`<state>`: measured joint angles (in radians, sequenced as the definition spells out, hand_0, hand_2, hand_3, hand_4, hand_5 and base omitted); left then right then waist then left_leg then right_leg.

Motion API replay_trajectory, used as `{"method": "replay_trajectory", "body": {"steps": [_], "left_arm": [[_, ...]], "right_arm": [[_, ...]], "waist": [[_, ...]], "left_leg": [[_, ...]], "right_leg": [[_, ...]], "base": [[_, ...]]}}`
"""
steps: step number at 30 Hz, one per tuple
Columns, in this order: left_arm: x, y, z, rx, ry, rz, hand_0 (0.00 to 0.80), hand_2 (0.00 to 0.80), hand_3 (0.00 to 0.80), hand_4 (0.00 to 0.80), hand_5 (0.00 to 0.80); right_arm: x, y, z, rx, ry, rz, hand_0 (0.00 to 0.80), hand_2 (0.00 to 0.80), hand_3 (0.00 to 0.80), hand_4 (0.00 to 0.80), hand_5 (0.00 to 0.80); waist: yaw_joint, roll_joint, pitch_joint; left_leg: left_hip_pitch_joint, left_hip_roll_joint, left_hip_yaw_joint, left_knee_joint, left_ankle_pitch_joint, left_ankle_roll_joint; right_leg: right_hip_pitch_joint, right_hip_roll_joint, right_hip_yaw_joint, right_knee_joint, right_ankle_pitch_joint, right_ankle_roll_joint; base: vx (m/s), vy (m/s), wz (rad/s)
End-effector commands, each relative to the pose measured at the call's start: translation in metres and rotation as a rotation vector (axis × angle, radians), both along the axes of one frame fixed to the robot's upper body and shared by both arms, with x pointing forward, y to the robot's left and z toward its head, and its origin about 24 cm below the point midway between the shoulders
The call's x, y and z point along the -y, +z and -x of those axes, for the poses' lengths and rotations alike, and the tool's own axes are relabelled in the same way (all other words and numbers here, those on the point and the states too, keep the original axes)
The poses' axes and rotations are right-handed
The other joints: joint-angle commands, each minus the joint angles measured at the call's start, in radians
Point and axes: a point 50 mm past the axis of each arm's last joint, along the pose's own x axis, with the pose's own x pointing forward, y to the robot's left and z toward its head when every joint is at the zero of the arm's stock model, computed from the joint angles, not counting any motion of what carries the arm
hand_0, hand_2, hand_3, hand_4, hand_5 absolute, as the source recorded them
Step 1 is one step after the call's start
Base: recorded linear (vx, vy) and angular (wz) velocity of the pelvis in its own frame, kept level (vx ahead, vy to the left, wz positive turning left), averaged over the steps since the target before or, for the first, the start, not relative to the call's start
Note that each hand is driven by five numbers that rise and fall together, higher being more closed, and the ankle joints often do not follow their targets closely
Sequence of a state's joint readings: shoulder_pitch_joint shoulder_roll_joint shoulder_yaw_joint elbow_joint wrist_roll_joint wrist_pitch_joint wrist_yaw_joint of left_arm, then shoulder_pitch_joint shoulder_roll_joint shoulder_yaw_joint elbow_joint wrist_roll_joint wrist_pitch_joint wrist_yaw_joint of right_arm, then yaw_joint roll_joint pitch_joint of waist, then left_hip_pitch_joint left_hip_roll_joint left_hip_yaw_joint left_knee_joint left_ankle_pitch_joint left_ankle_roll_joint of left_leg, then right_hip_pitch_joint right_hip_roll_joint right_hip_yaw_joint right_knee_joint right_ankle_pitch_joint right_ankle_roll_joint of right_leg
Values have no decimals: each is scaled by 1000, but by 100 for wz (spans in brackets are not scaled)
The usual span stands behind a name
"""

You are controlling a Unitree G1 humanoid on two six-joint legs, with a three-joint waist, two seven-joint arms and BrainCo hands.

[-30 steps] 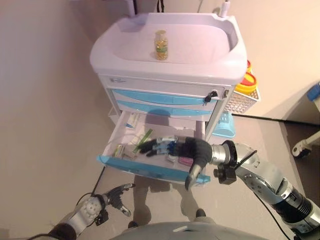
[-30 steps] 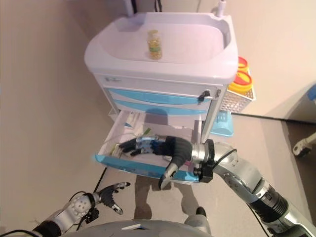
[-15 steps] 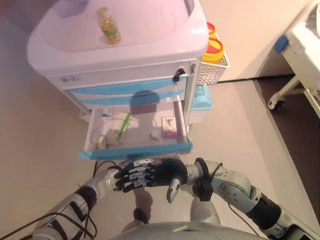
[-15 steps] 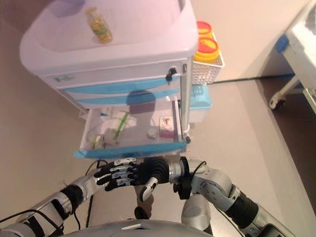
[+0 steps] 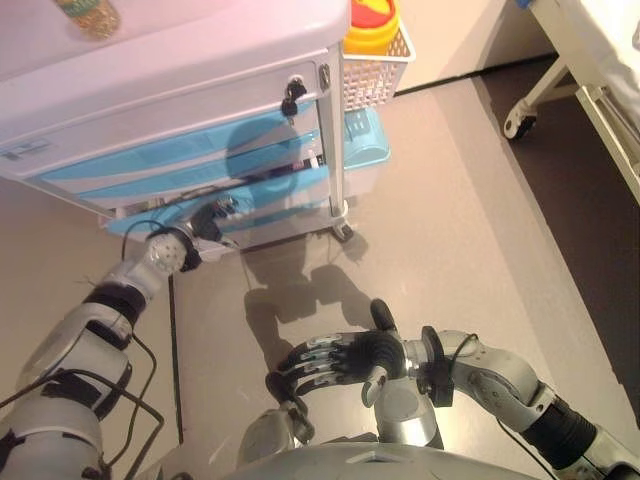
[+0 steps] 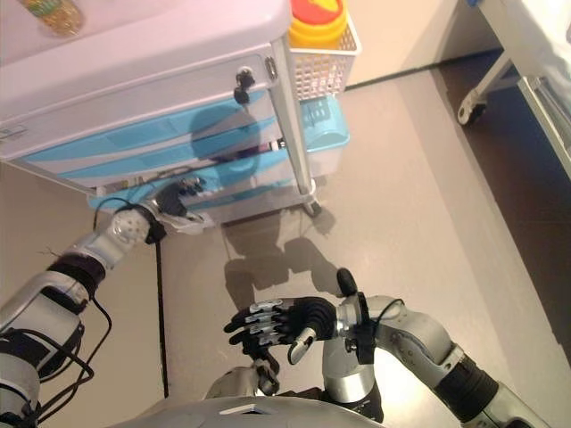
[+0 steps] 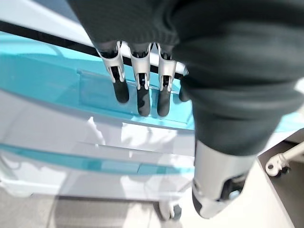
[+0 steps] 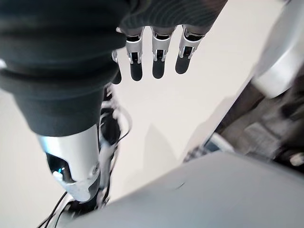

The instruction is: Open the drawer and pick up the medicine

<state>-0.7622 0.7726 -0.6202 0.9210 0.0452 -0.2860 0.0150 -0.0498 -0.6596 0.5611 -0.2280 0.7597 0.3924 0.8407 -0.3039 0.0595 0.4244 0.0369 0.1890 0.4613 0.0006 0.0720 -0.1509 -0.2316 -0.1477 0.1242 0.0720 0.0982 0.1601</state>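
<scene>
Both head eyes look steeply down from nearly the same spot, sharing the cart [image 5: 200, 90], the floor [image 5: 450, 200] and both arms, while each wrist cam peers along its own fingers from super close, the left at the blue drawer fronts [image 7: 71, 90], the right toward the floor.

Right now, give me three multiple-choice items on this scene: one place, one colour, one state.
1. The left robot hand is at: A the cart's top; B a blue drawer front; C a bed.
2. The container in the white basket is: A yellow, red lid; B green; C black.
3. The right robot hand is: A holding medicine; B open, empty; C inside a drawer.
Answers: B, its fingertips meet the blue panel; A, both colours show; B, straight fingers hold nothing.
</scene>
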Motion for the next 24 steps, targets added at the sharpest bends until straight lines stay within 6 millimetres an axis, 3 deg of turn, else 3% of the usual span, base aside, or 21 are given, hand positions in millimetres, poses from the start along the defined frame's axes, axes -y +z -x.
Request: {"method": "replay_trajectory", "body": {"steps": [1, 7, 13, 17, 21, 24], "left_arm": [[-47, 47, 3, 163, 166, 41, 0, 0, 0, 0, 0], [-60, 58, 5, 195, 212, 107, 0, 0, 0, 0, 0], [-35, 35, 8, 36, 24, 354, 0, 0, 0, 0, 0], [10, -30, 32, -202, -164, 603, 0, 0, 0, 0, 0], [56, -98, 77, -467, -275, 751, 0, 0, 0, 0, 0], [70, -130, 105, -602, -253, 866, 0, 0, 0, 0, 0]], "right_arm": [[-3, -1, 11, 40, 17, -59, 0, 0, 0, 0, 0], [7, -17, 11, 47, -57, 8, 0, 0, 0, 0, 0], [20, -31, 6, 91, -171, 133, 0, 0, 0, 0, 0], [31, -47, 5, 34, -258, 187, 0, 0, 0, 0, 0], [38, -68, 7, -56, -361, 228, 0, 0, 0, 0, 0], [41, -79, 5, -143, -462, 223, 0, 0, 0, 0, 0]], "waist": [[-16, -51, 16], [-15, -62, 47], [1, -65, 53], [32, -56, 26], [73, -46, -23], [104, -42, -64]], "left_leg": [[-92, 41, -93, 269, -97, 33], [-122, 48, -112, 272, -79, 29], [-118, 46, -124, 258, -71, 29], [-82, 25, -132, 212, -75, 39], [-37, -1, -147, 156, -79, 49], [-20, -17, -150, 102, -61, 57]], "right_leg": [[-37, 42, -24, 97, -64, -51], [-55, 55, -28, 106, -68, -60], [-37, 55, -43, 97, -70, -61], [13, 36, -71, 65, -65, -55], [76, 12, -106, 22, -54, -47], [103, -2, -132, -10, -25, -48]], "base": [[-34, -60, -8], [-41, -45, 0], [-25, -17, 4], [-9, 15, 17], [19, 26, 19], [3, 27, 30]]}}
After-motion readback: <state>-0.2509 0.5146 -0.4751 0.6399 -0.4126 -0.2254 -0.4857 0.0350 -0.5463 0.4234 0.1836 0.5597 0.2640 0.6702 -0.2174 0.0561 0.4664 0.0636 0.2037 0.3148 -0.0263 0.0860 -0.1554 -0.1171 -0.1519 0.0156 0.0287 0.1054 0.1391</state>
